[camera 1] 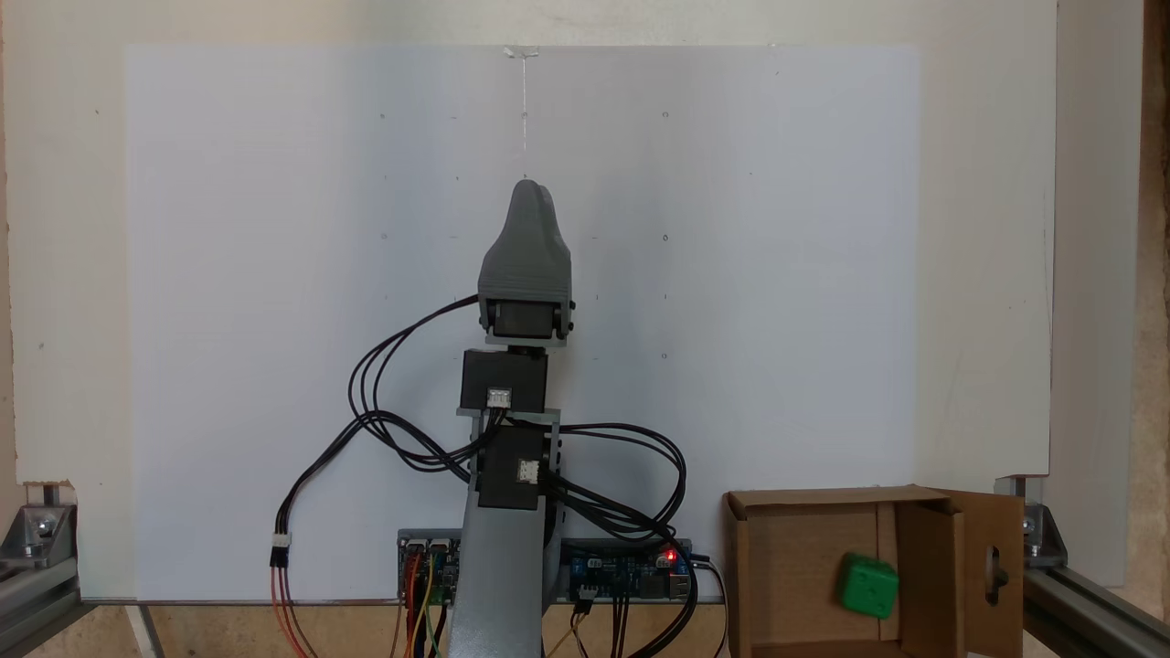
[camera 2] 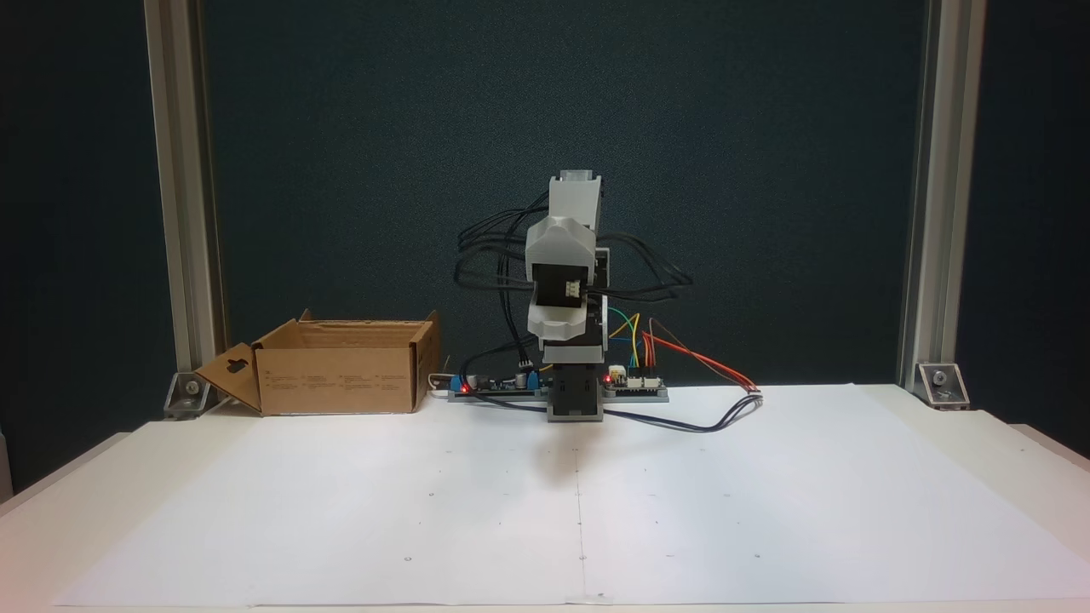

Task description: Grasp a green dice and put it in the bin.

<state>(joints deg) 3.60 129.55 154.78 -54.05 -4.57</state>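
Observation:
The green dice [camera 1: 868, 585] lies inside the bin [camera 1: 793, 567], a brown cardboard box at the lower right of a fixed view looking down; it rests on the box floor near the right inner wall. In the other fixed view the bin [camera 2: 341, 379] stands at the back left of the table, and its walls hide the dice. My gripper [camera 1: 533, 187] reaches forward from the arm's base, well away from the bin. Its two grey fingertips lie slightly apart with nothing between them. The arm [camera 2: 569, 281] stands hunched at the table's back centre.
A white paper sheet [camera 1: 274, 274] covers the table. Circuit boards [camera 2: 634, 387] and looping cables [camera 1: 384, 429] sit around the arm's base. Aluminium frame posts [camera 2: 924, 213] stand at the back corners. The bin's holed flap [camera 1: 1005, 525] hangs outward.

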